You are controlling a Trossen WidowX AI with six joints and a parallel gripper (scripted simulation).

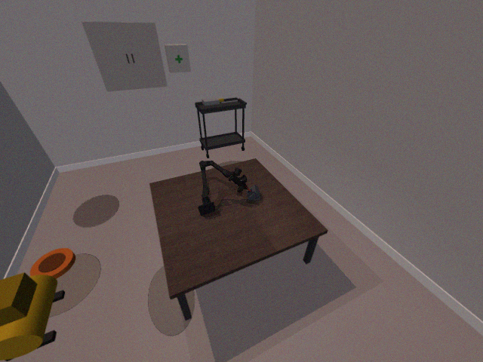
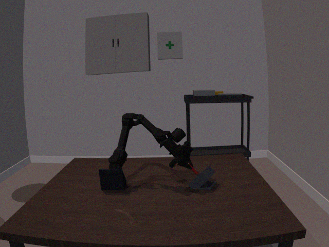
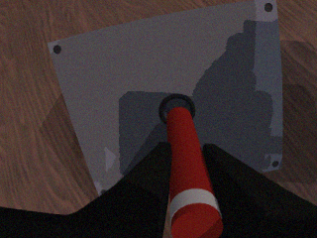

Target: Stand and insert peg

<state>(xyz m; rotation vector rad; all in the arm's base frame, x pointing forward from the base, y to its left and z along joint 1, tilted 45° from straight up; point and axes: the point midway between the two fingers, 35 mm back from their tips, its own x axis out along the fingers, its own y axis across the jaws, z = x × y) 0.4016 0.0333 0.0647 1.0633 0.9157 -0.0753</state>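
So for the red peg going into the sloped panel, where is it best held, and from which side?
Best held as now: the gripper is shut on the red peg at mid-shaft, just ahead of the white band, coming from behind along its axis. That leaves the plain tip free at the hole in the sloped panel.

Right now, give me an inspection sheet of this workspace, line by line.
Surface: dark wooden table, arm base near its middle.
Job's things: red peg, white band at the tool end, plain tip at the mouth of the hole in the grey sloped panel; seating depth cannot be told.
Clutter: nothing seen on the table.
Tool: shut on the peg, angled down at the panel.
Cables: nothing seen.
Surroundings: black cart, wall cabinet, green-cross box, yellow armchair.
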